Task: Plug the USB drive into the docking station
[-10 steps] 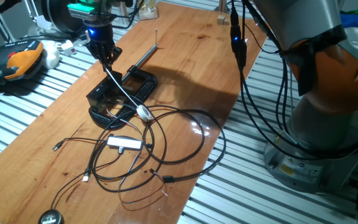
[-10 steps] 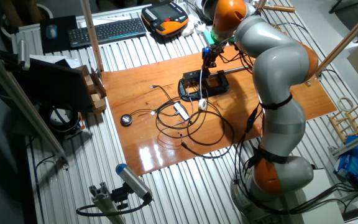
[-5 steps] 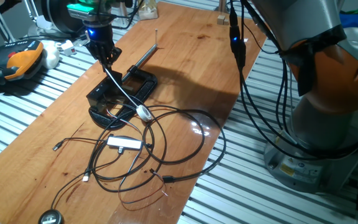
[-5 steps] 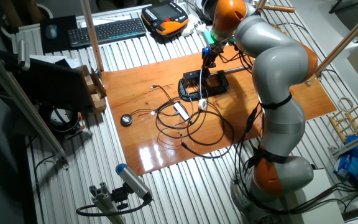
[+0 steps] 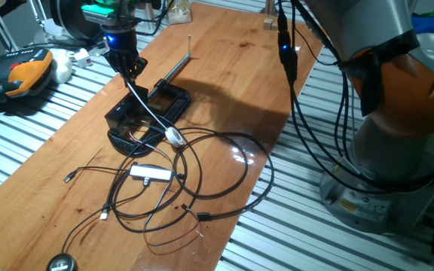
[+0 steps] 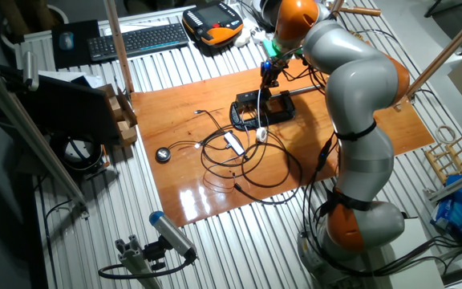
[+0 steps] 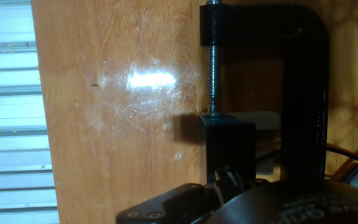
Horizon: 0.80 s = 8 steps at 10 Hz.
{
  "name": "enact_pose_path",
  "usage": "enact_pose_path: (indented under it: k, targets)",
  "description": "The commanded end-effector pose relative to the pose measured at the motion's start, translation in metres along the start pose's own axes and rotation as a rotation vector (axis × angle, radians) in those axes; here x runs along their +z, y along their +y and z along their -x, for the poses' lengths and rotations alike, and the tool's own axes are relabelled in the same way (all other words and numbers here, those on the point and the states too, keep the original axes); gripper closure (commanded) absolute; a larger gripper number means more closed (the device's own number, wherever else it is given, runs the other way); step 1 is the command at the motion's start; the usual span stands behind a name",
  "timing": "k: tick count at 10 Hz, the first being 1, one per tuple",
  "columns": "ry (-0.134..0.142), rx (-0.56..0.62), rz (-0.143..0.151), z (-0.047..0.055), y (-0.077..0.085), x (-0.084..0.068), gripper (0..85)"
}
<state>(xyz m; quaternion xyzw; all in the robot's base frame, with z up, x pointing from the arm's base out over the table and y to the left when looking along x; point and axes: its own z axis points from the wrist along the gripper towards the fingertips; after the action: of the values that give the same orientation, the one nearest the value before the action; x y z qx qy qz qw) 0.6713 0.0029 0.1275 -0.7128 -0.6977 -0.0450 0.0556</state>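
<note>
The docking station (image 5: 136,118) is a black boxy device held in a black clamp, with thin wires at its front; it also shows in the other fixed view (image 6: 249,110). My gripper (image 5: 129,69) hangs just above its far end and appears shut on the end of the white cable (image 7: 229,144). In the other fixed view the gripper (image 6: 266,78) is over the back of the station. A white cable (image 5: 151,111) runs from the gripper down across the station. The station itself shows in the hand view.
A black C-shaped clamp (image 5: 170,98) with a long metal rod (image 5: 175,68) holds the station; it fills the hand view (image 7: 303,93). Tangled black cables (image 5: 217,177), a small silver adapter (image 5: 151,173) and a round black puck (image 5: 61,263) lie toward the board's near end.
</note>
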Motion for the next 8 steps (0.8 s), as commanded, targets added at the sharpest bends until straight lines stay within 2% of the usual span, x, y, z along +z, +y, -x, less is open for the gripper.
enact_pose_path:
  k: [1,8]
  targets:
    - [0.000,0.001,0.000,-0.0004,0.0004,0.0006,85.0]
    - [-0.024,0.019,0.007,-0.0017,0.0001,-0.0005,85.0]
